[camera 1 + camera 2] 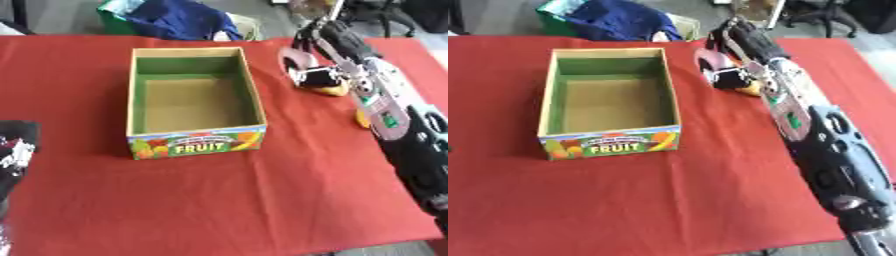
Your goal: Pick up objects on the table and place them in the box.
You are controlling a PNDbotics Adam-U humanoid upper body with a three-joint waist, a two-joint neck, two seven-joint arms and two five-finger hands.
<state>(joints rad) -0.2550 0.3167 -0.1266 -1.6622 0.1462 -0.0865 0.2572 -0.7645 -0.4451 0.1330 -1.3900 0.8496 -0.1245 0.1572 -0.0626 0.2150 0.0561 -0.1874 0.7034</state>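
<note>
The robot's right hand [315, 75] reaches over the far right of the red-covered desk [219, 200], its fingers curled around a pink-and-black object just right of the open cardboard box [197, 142] printed "FRUIT". Only a yellow sliver of another object shows beneath the fingers; it may be a toy animal, though the hand hides most of it. A second yellow piece [361, 119] peeks out from under the forearm, nearer the desk's right edge. The box stands empty, green-lined, well within reach to the left. Judged by its look, the object is light and smooth, likely to slip, so a hold across its thick middle seems safest. The left hand [16, 150] rests at the lower-left edge, its fingers indistinct.
</note>
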